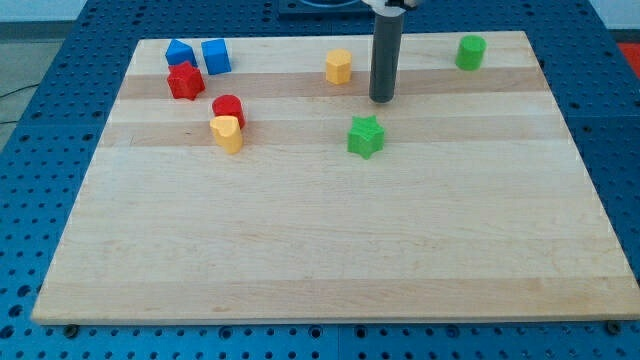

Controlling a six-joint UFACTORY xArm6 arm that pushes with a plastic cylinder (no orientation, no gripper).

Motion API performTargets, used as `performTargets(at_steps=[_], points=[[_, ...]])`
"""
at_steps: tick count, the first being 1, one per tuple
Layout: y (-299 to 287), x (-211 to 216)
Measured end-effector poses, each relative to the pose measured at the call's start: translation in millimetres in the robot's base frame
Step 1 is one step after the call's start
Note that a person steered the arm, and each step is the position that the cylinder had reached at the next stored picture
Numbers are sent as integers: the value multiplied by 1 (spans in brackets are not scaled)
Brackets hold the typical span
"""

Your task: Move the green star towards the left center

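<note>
The green star (366, 136) lies on the wooden board (330, 250), a little right of the middle and in the upper half. My tip (382, 100) stands just above and slightly right of the star, a short gap away, not touching it. The rod rises straight up out of the view's top. The board's left centre holds a yellow block (228, 134) with a red round block (229, 109) touching it from above.
A red star (185, 81) sits at the upper left, with a blue triangular block (179, 52) and a blue cube (216, 56) above it. A yellow hexagonal block (339, 66) lies left of the rod. A green round block (470, 52) sits at the top right.
</note>
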State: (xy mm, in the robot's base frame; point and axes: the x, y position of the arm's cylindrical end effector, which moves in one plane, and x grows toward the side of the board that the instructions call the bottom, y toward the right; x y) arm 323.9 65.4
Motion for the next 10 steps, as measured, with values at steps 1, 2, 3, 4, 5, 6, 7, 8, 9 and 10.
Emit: performTargets(at_steps=[1,2,3,4,5,6,7,8,9,10], points=[[12,5],[13,8],[28,15],[19,45],[-52,78],[-75,90],[-51,118],[-53,133],[-57,153],[-155,151]])
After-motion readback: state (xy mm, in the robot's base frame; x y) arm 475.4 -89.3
